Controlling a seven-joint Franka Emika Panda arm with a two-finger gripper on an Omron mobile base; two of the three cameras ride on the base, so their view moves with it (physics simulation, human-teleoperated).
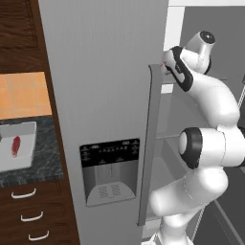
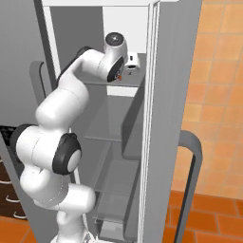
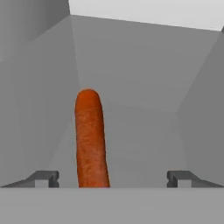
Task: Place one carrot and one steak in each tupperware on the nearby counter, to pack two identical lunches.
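Note:
In the hand view a carrot [image 3: 91, 140] lies on a grey fridge shelf and points away from the camera. My gripper [image 3: 113, 178] is open, its fingertips wide apart on either side of the carrot's near end, and neither touches it. The carrot sits closer to the left fingertip [image 3: 48, 177]. In the right base view my hand [image 2: 132, 60] reaches into the upper fridge compartment. Off to the left, a pale tupperware [image 1: 27, 126] rests on the dark marbled counter [image 1: 48, 155] with one red steak [image 1: 16, 146] inside it.
The grey fridge door [image 1: 105, 86] with its dispenser [image 1: 110, 170] and long handle [image 1: 152, 143] stands between the arm and the counter. The other door [image 2: 166, 118] is open at the right. Glass shelves [image 2: 116, 130] lie below my hand. Brown drawers [image 1: 31, 217] sit under the counter.

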